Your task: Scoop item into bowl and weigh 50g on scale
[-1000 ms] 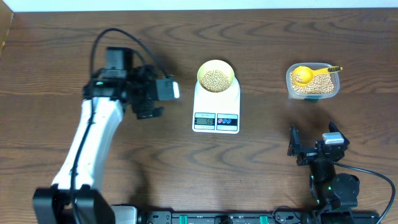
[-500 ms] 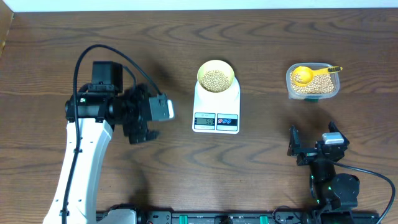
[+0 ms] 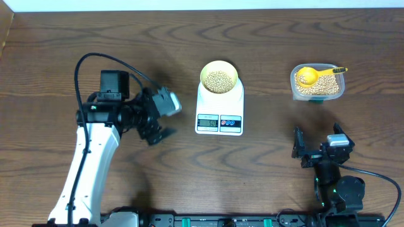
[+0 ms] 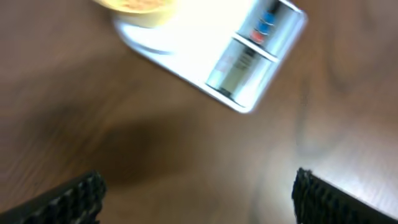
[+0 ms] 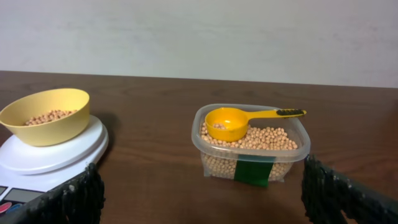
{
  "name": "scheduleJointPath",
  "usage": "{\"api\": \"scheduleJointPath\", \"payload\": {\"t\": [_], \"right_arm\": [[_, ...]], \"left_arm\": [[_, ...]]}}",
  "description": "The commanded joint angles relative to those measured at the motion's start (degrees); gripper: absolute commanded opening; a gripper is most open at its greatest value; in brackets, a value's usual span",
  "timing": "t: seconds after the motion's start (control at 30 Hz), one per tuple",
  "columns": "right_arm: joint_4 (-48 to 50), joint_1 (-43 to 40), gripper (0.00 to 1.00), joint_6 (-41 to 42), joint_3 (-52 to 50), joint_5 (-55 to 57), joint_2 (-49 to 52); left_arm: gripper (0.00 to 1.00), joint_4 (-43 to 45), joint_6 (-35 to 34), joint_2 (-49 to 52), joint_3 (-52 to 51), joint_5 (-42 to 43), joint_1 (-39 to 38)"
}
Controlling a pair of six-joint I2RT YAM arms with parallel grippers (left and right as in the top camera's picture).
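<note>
A pale yellow bowl (image 3: pixel 219 77) holding beige beans (image 3: pixel 219 79) stands on the white scale (image 3: pixel 219 104) at the table's middle. In the right wrist view the same bowl (image 5: pixel 43 127) sits on the scale (image 5: pixel 56 158) at the left. My left gripper (image 3: pixel 159 120) hangs open to the left of the scale with nothing between its fingers. Its wrist view is blurred and shows the scale (image 4: pixel 205 43) ahead. My right gripper (image 3: pixel 317 140) rests open near the front right edge and is empty; it faces a clear tub (image 5: pixel 249 155) of beans.
A yellow scoop (image 3: pixel 307 76) lies in the clear tub (image 3: pixel 317 85) at the back right, its handle pointing right. The left arm's black cable (image 3: pixel 88 63) loops over the table at the left.
The left arm has drawn back from the far side toward the front and its wrist has turned toward the scale. The right arm, bowl, scale and tub have not moved.
</note>
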Motion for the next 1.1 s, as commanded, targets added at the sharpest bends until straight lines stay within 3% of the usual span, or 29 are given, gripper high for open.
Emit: {"api": "scheduleJointPath", "payload": {"t": [0.0, 0.2, 1.07], "right_arm": [[-0.20, -0.11, 0.99, -0.90, -0.11, -0.31, -0.39], [-0.20, -0.11, 0.99, -0.87, -0.11, -0.31, -0.39], [-0.20, -0.11, 0.99, -0.90, -0.11, -0.31, -0.39]], "left_arm": [[0.98, 8.07, -22.49, -0.15, -2.62, 0.24, 0.13], [0.98, 20.79, -24.83, -0.13, -6.05, -3.17, 0.13], [0.98, 48.81, -24.85, -0.42, -26.29, 0.44, 0.90]]}}
